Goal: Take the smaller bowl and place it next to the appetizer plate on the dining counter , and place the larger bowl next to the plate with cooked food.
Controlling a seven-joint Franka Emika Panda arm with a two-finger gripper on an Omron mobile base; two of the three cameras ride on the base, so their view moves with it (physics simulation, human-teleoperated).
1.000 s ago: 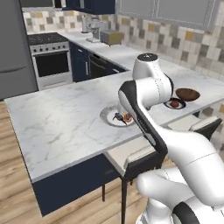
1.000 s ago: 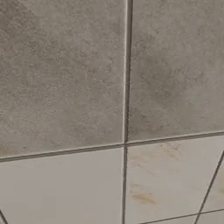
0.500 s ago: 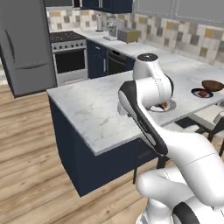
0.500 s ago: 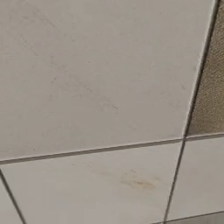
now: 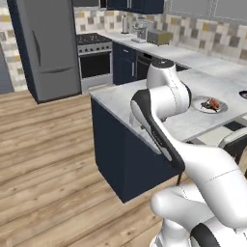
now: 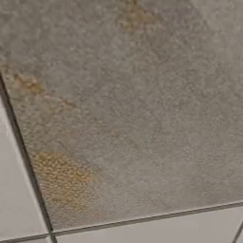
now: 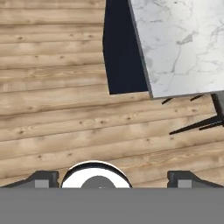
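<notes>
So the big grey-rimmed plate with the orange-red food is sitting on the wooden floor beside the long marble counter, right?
Not quite. The big grey-rimmed plate with orange-red food sits on top of the long white marble counter, not on the wooden floor. The left base view shows it resting there, beyond the robot's white arm.

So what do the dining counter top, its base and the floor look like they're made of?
The dining counter top looks like polished white marble, judging by its grey veins. Its base appears to be matte navy painted panel. The floor seems to be light wood planks, with visible grain and seams.
</notes>
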